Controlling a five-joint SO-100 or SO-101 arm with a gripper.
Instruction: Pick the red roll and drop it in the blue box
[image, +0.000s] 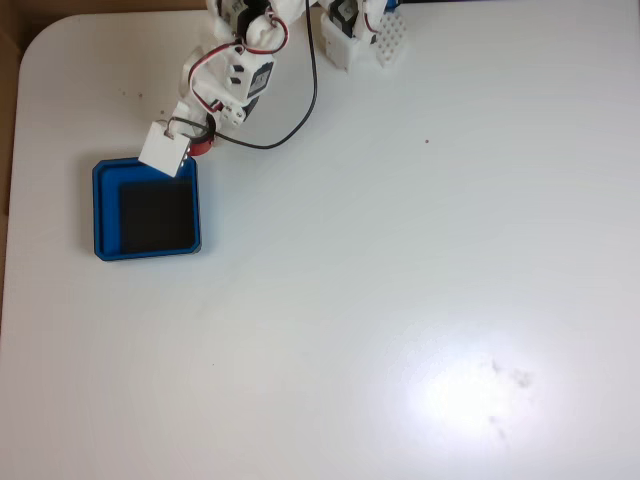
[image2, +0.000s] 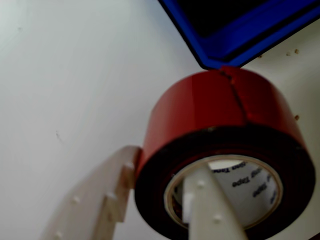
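- White table (image: 400, 280), bare and glossy in the fixed view.
- Gripper (image2: 165, 200) closed on red roll (image2: 220, 125): one finger through the hollow core, one outside.
- Roll hangs at the blue box (image: 106, 210) far-right corner.
- Likely light and rigid with a smooth, slippery side; wall pinch suits it.

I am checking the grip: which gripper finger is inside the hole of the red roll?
The right finger in the wrist view reaches into it; the left finger lies outside the red roll.
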